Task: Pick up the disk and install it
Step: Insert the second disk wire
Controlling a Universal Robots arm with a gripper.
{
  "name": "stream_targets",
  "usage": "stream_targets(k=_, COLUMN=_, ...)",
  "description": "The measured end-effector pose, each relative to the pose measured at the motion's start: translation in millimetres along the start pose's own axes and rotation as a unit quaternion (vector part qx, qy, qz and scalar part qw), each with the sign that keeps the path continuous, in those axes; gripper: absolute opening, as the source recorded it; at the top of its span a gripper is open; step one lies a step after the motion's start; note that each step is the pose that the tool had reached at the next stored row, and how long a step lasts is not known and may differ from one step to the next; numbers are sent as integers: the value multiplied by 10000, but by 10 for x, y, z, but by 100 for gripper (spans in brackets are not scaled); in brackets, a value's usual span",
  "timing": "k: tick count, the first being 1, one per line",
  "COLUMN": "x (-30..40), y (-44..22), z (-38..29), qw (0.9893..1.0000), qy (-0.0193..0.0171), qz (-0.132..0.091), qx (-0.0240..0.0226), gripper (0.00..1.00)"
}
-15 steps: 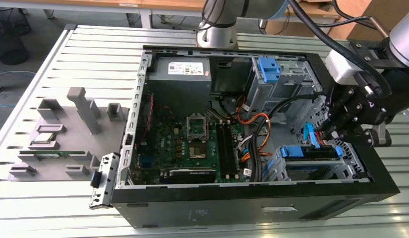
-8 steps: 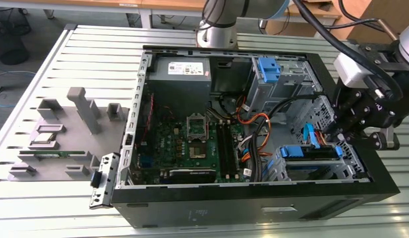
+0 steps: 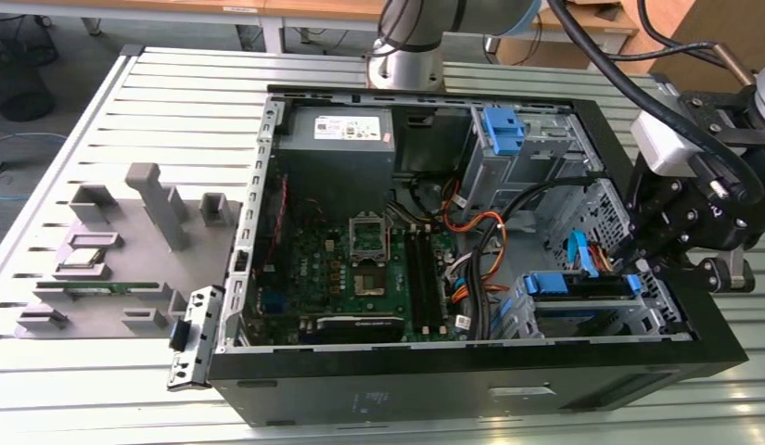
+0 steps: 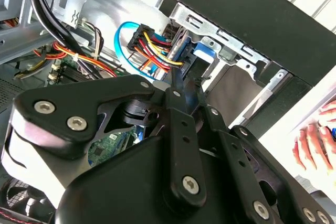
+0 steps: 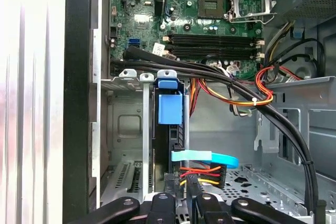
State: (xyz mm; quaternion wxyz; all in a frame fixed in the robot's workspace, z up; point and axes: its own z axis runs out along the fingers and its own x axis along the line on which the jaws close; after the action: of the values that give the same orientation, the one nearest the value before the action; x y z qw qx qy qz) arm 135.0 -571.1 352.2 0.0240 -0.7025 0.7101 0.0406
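Slatted metal bench (image 3: 147,93), open computer case (image 3: 419,371) lying flat. Disk (image 5: 170,109) stands edgewise in drive cage (image 5: 128,129), blue carrier outward, cables plugged. Gripper (image 5: 181,200) close against its end; finger grip impossible to tell.

black metal gripper (image 4: 176,85) near red-yellow-black wire connector (image 4: 149,45) | blue plastic carrier (image 4: 202,51) beside it | hand (image 4: 317,140) at edge

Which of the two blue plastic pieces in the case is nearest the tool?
The blue carrier in the lower drive cage, on the exterior view's right, right beside the tool. The other blue bracket sits at the case's far end.
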Motion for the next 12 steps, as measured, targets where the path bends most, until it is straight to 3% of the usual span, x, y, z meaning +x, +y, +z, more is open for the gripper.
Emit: stream_targets(k=12, x=0, y=0, z=1, qw=10000, qy=1, qz=0, qx=0, gripper=22)
